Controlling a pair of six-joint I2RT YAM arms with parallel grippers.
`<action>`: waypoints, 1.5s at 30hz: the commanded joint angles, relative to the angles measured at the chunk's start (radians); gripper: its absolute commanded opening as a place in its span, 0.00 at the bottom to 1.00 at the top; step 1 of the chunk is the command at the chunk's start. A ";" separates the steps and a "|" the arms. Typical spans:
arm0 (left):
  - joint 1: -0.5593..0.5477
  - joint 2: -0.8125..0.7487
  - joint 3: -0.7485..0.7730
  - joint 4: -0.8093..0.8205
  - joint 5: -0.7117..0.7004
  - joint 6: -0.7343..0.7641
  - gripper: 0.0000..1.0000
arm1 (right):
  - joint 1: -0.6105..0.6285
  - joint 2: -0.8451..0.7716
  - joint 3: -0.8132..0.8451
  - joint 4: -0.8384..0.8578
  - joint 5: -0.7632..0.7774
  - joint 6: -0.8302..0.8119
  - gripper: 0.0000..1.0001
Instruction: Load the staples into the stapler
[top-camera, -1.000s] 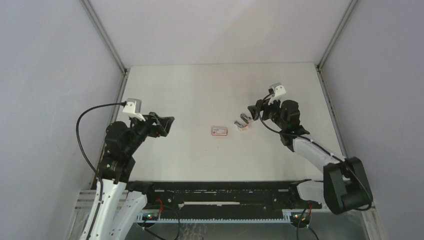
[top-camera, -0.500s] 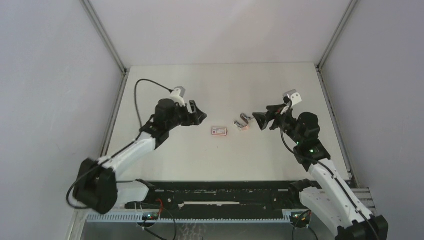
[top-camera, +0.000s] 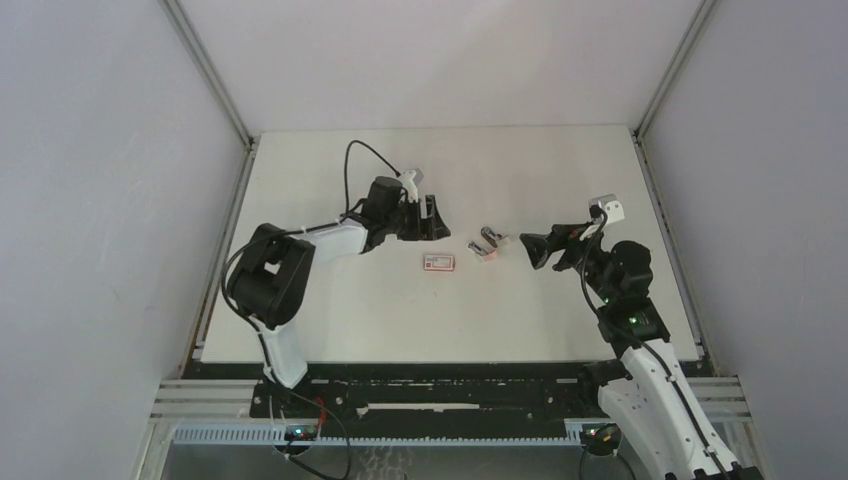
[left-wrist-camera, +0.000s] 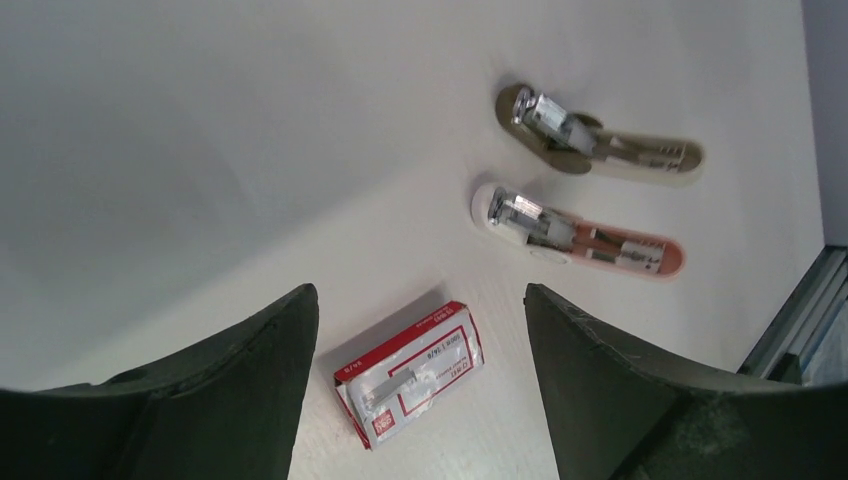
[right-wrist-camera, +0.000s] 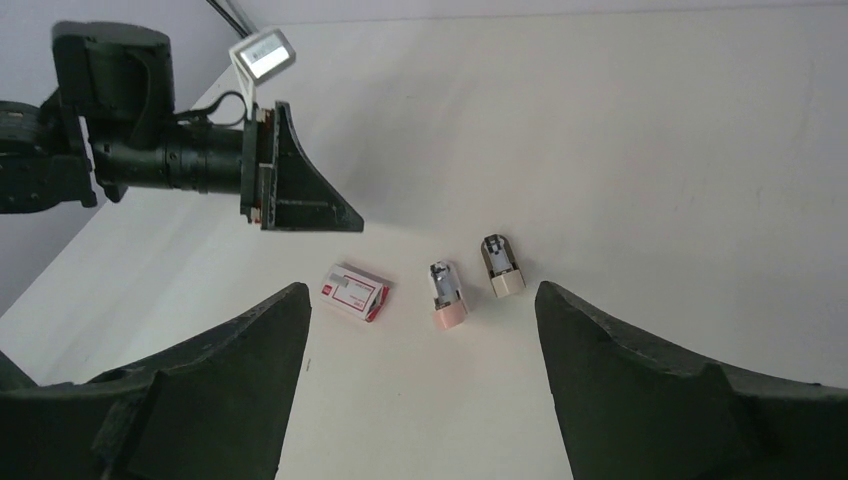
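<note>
Step in hand: the approach, nothing is picked up yet. The left claw (left-wrist-camera: 415, 300) hangs over the table (top-camera: 330, 170) w/ its jaws spread wide and nothing between them. The staple box (left-wrist-camera: 410, 372), white w/ a red label, lies flat on the table just under this claw in the wrist view. A grey patch (left-wrist-camera: 395, 383) shows on its top face, prob. the staples, but I cannot tell if the box is open. The right claw (right-wrist-camera: 420, 290) is also spread wide and empty, facing the same group from the other side.

The pink-and-white stapler (left-wrist-camera: 580, 232) lies near the box, not touching it. A beige piece (left-wrist-camera: 600, 140) lies just beside the stapler, apart from it. Both show metal on top, so the stapler looks already opened, I think.

Next move, as I judge it: the left claw goes down and closes on the box across its narrow width. The box is low and flat, so the jaws must come almost to the table surface w/o pushing the box away.
</note>
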 joint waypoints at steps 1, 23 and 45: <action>-0.036 0.040 0.045 -0.015 0.062 0.037 0.79 | -0.020 0.006 0.006 0.019 -0.019 0.041 0.82; -0.192 -0.122 -0.256 -0.027 -0.032 0.110 0.79 | -0.044 0.034 -0.008 0.029 -0.029 0.054 0.82; -0.360 -0.066 -0.115 -0.196 -0.495 0.218 0.76 | -0.052 0.022 -0.021 0.027 -0.021 0.055 0.82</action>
